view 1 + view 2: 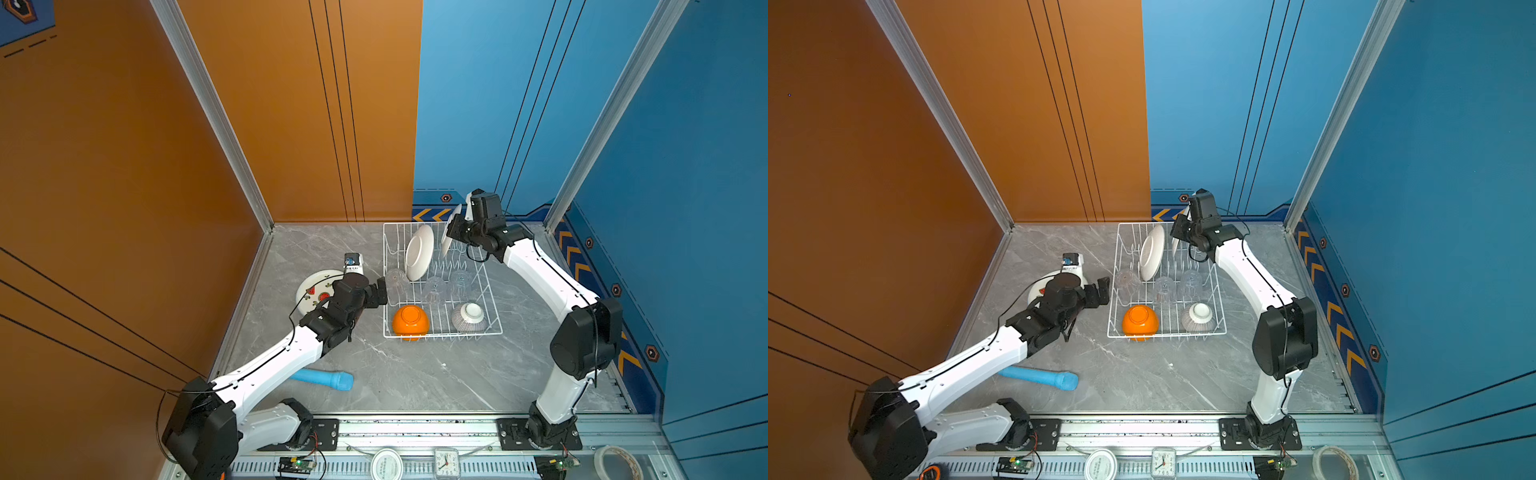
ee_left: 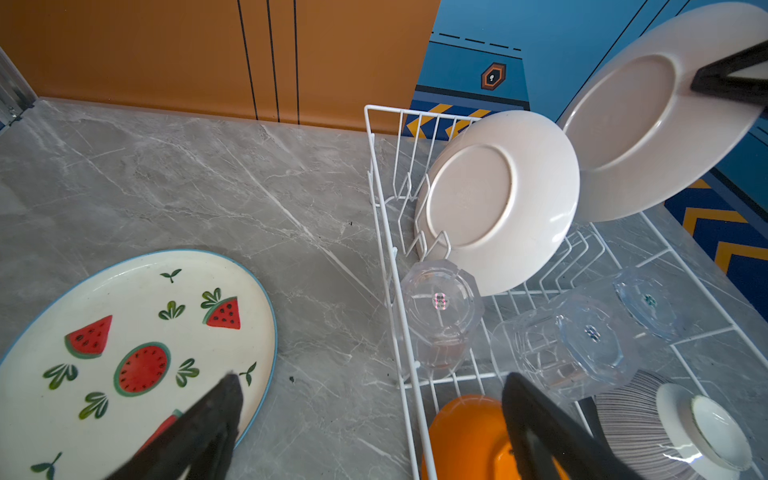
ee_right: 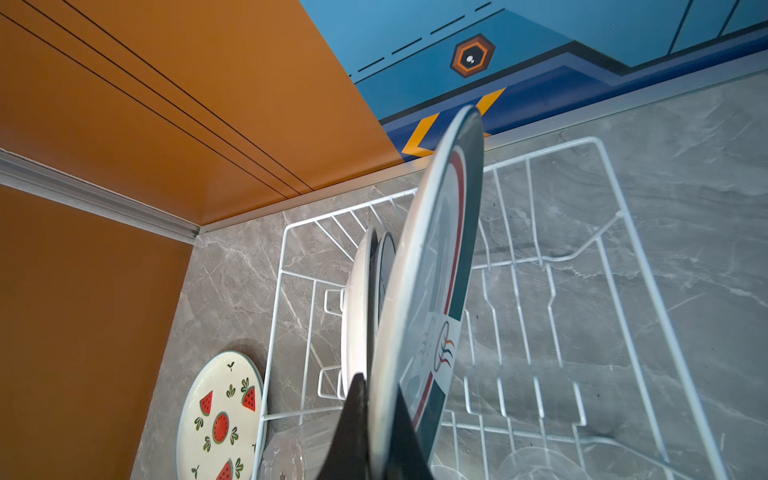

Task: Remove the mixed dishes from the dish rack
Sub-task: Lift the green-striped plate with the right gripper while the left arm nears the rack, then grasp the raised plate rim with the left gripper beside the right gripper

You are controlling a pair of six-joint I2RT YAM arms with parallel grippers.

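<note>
A blue cylinder [image 1: 322, 379] and watermelon plate [image 1: 312, 286] lie left of the dish rack [image 1: 409, 223], which holds two standing plates [image 1: 419, 252], three tumblers [image 1: 434, 289], two bowls [image 1: 410, 321]; right end effector [image 3: 379, 386] pinches a lifted plate [image 3: 432, 257] above it, left end effector [image 2: 372, 380] spread

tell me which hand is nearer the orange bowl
Left. The left hand hangs open beside the dish rack, close to the orange bowl; the right hand is over the rack's far end, shut on a plate.
</note>
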